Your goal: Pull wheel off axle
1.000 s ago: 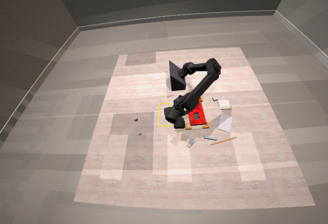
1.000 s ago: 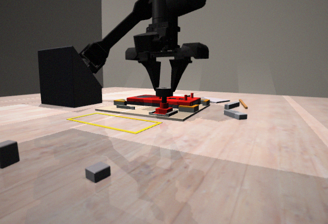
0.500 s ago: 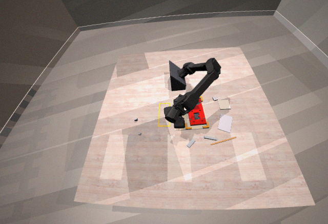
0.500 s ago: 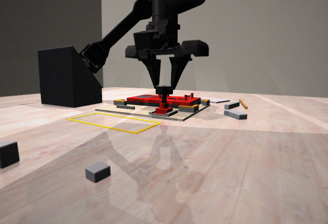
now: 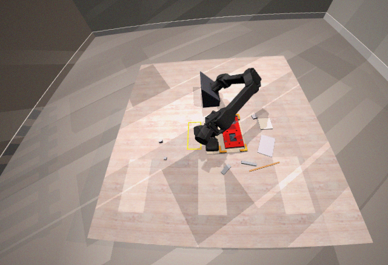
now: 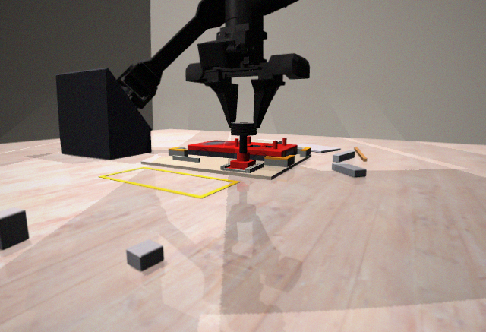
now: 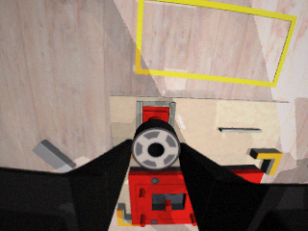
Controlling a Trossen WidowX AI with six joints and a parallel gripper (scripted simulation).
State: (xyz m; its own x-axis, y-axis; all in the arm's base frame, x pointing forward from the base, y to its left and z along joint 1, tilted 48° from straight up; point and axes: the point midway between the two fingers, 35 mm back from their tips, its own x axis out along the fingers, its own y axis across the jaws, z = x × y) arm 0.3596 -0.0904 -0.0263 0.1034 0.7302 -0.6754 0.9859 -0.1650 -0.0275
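Observation:
The black wheel (image 6: 243,128) (image 7: 155,163) with a grey spoked hub is pinched level between my fingertips. My gripper (image 6: 243,124) (image 7: 155,145) points down, shut on the wheel, above the red axle foot (image 6: 242,163) (image 7: 156,113). The dark upright axle (image 6: 243,144) shows directly below the wheel and reaches its underside; whether its tip is still inside the hub cannot be told. The yellow marked area (image 5: 188,135) (image 6: 201,196) (image 7: 139,38) lies flat beside the base board, with nothing in it. In the top view the arm hides the wheel and fingertips.
The beige board (image 6: 209,166) (image 7: 197,115) carries a red plate (image 5: 233,141) (image 6: 274,150) (image 7: 140,192) with upright pegs and orange-topped corner blocks. A thin grey bar (image 6: 186,159) (image 7: 240,129) stands on the board. Grey blocks (image 6: 144,255) (image 6: 349,169) and an orange stick (image 5: 264,166) lie around.

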